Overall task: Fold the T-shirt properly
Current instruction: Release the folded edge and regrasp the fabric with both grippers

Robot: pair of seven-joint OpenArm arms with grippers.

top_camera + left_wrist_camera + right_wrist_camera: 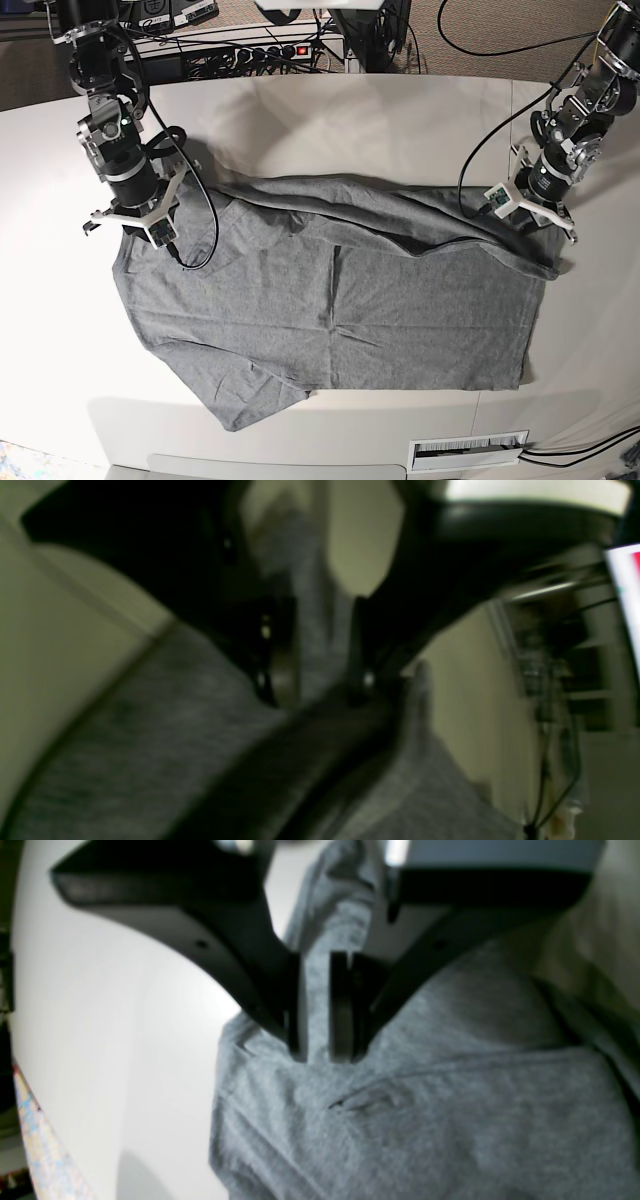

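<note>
The grey T-shirt [380,300] lies spread on the white table [330,120], its far edge folded over into a long ridge. At the shirt's left shoulder end my right gripper [152,232] points down. In the right wrist view the right gripper [317,1052] is open by a narrow gap, with the T-shirt [450,1100] lying below the jaws. My left gripper [538,228] is at the shirt's far right corner. Up close, the left gripper [320,695] is open wider, and a strip of the T-shirt [150,740] runs up between its fingers.
A power strip [270,50] and cables lie beyond the table's back edge. A white slotted strip [470,450] sits at the front edge. A black cable [480,150] loops from the left arm over the table's right side.
</note>
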